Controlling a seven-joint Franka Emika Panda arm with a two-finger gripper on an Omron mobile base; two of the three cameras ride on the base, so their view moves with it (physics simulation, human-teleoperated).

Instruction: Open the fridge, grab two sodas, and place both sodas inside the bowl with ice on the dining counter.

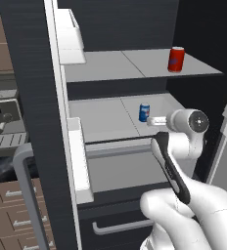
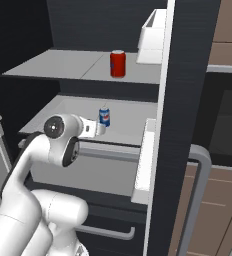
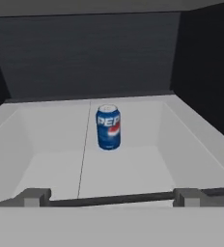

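Hand view: blue soda [image 3: 108, 128] upright on pale fridge shelf [image 3: 133, 169].

Two cans stood in the fridge [image 1: 32, 97]: one red can [image 1: 176, 59] on the upper shelf [image 1: 110, 66] and one blue can [image 1: 144, 112] on the lower shelf [image 1: 105, 119]. That made two shelves. One drawer handle [image 1: 116, 227] showed below, and one gripper [image 1: 152, 120].

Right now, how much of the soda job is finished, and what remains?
Done: the fridge is open, its shelves showing. In hand: the gripper reaches toward the blue can on the lower shelf, not yet touching it. Left: grasp that can, fetch the red can from the upper shelf, and carry both to the bowl.
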